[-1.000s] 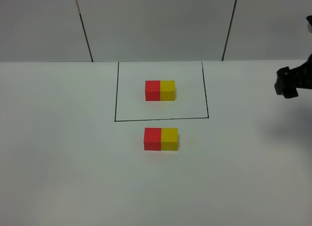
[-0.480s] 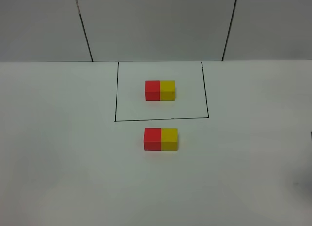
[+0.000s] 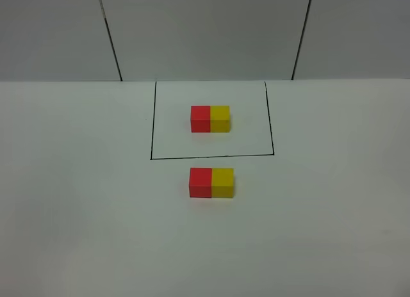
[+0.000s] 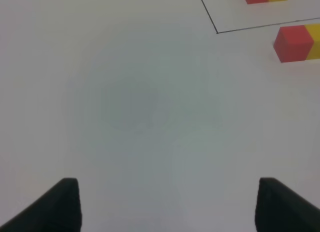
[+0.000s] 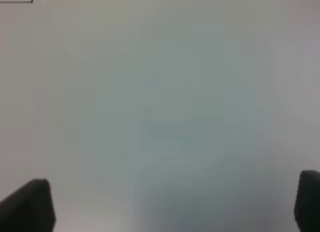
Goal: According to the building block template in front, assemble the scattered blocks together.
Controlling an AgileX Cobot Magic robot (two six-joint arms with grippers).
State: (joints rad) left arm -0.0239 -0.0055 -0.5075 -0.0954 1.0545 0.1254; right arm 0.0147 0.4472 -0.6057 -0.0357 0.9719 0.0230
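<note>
I judge the assembling done: the small matte red cube (image 3: 200, 182) touches the yellow cube (image 3: 223, 182) at frame centre, just below the black-framed red-yellow template pair (image 3: 210, 118), so my wide, empty left gripper (image 4: 167, 204) and right gripper (image 5: 175, 204) need only rest.

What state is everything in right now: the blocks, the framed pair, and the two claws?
Building block template: red and yellow cubes joined, red on the left, inside the black-line rectangle.
Red block: outside the frame, pressed against the yellow one.
Yellow block: on the red block's right, matching the template.
Left claw: open, empty.
Right claw: open, empty.
</note>
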